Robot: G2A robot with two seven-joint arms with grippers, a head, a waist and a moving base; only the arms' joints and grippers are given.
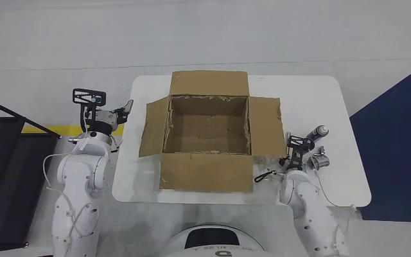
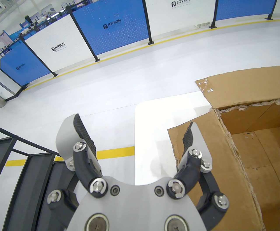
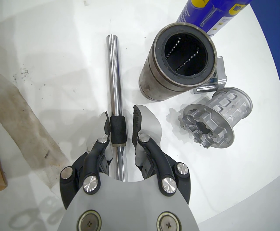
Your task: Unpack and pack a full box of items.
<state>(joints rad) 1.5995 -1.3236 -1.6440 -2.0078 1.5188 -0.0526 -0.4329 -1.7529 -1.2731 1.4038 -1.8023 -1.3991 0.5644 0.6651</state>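
The open cardboard box [image 1: 209, 132] sits mid-table with all flaps spread and its inside bare; in the left wrist view the box [image 2: 251, 153] lies beside my left gripper. A polished steel rod [image 3: 114, 72] with a black tape band lies flat on the white table [image 1: 308, 96], right of the box. My right gripper [image 3: 121, 118] straddles the taped band: one pad touches the tape, the other stands a small gap off it. My left gripper [image 2: 133, 129] hangs wide open and empty over the table's left edge, near the box's left flap.
Beside the rod lie a large steel bearing sleeve [image 3: 177, 63], a cast aluminium hub [image 3: 216, 118], a small metal block [image 3: 218, 74] and a blue spray can [image 3: 210, 13]. A brown flap of the box reaches over the table. A black rack [image 2: 26, 175] stands left of the table.
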